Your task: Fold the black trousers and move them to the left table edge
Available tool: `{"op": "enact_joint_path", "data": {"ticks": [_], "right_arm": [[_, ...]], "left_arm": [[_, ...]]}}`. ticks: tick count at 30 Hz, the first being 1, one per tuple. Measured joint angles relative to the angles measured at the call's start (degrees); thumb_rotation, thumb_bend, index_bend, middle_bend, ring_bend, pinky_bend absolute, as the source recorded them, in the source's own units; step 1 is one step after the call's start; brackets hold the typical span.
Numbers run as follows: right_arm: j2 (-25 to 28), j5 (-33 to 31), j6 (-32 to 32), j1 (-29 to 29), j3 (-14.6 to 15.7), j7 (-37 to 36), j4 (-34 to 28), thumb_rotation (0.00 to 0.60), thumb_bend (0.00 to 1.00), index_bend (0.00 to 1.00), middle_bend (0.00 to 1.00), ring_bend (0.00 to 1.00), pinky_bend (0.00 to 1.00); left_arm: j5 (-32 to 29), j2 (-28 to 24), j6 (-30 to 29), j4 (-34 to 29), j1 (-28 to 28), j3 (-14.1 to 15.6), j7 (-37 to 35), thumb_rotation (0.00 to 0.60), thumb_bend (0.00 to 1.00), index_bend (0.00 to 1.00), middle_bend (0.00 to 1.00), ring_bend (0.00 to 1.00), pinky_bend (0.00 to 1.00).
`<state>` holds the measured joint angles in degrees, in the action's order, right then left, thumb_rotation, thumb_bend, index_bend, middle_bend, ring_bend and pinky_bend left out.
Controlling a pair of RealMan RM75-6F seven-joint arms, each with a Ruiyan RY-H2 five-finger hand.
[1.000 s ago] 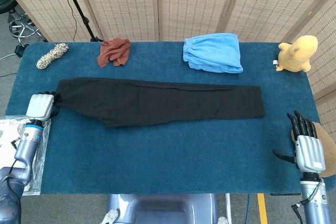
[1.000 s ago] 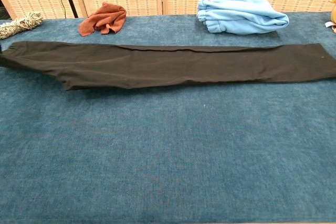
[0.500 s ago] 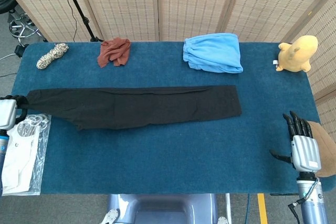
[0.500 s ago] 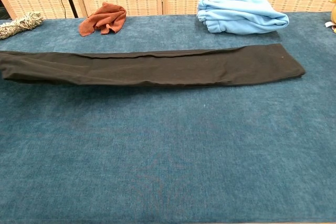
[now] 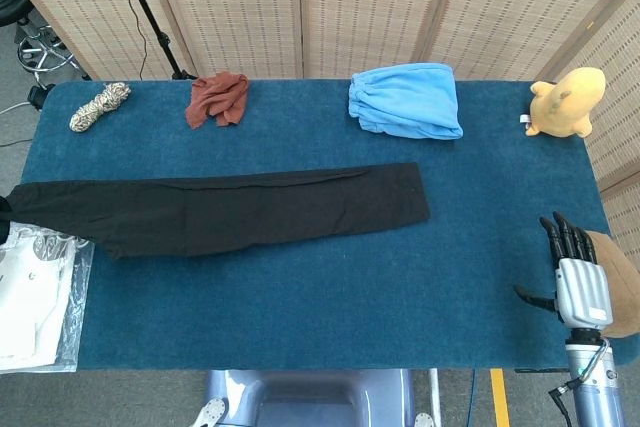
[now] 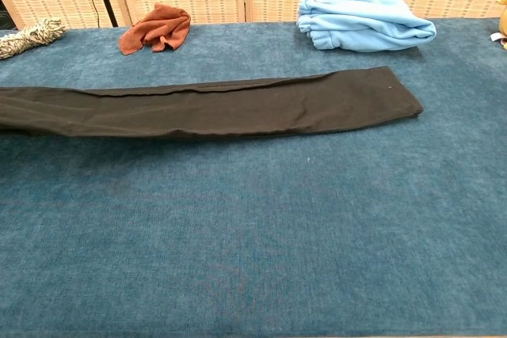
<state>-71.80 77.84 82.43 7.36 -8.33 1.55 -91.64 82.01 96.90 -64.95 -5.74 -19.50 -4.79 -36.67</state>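
Black trousers (image 5: 220, 209) lying as one long flat strip across my worktop (image 5: 330, 287), waist end hanging past the left edge, leg end sitting mid-table. Looking soft, light and floppy, so they're probably going to drag on the blue pile rather than slide; I'm judging the cuff end or the waistband best for taking hold. My left robot hand is just showing at the left edge of the head view, holding the trousers' end. My right robot hand (image 5: 578, 277) is waiting over the right front corner, fingers apart, holding nothing. Behind: rope bundle (image 5: 99, 105), rust cloth (image 5: 218, 98), blue fleece (image 5: 405, 99), yellow plush (image 5: 566, 102). Wicker screens are closing off the back.
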Motion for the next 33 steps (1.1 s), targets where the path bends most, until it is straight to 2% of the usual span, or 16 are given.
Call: {"op": "enact_joint_path", "data": {"ticks": [6, 22, 28, 33], "right_arm": [[-0.09, -0.39, -0.67, 0.19, 0.00, -0.04, 0.27, 0.600, 0.00, 0.06, 0.00, 0.00, 0.02], [0.07, -0.82, -0.71, 0.08, -0.22, -0.25, -0.07, 0.600, 0.00, 0.06, 0.00, 0.00, 0.02], [0.48, -0.88, -0.41, -0.06, -0.44, -0.60, -0.56, 0.600, 0.00, 0.06, 0.00, 0.00, 0.02], [0.83, -1.15, -0.39, -0.12, -0.71, -1.07, -0.79, 0.600, 0.00, 0.06, 0.00, 0.00, 0.02]], "left_arm": [[-0.40, -1.33, -0.87, 0.06, 1.55, -0.37, -2.11, 0.600, 0.50, 0.67, 0.54, 0.43, 0.48], [0.78, -0.56, -15.33, -1.39, -0.16, -0.36, -6.93, 0.600, 0.50, 0.67, 0.54, 0.43, 0.48], [2.30, -0.35, -22.02, -2.45, -4.34, 0.14, -5.53, 0.600, 0.50, 0.67, 0.54, 0.43, 0.48], [5.23, 0.14, -25.45, -4.44, -9.84, 1.82, -0.04, 0.600, 0.50, 0.67, 0.54, 0.43, 0.48]]}}
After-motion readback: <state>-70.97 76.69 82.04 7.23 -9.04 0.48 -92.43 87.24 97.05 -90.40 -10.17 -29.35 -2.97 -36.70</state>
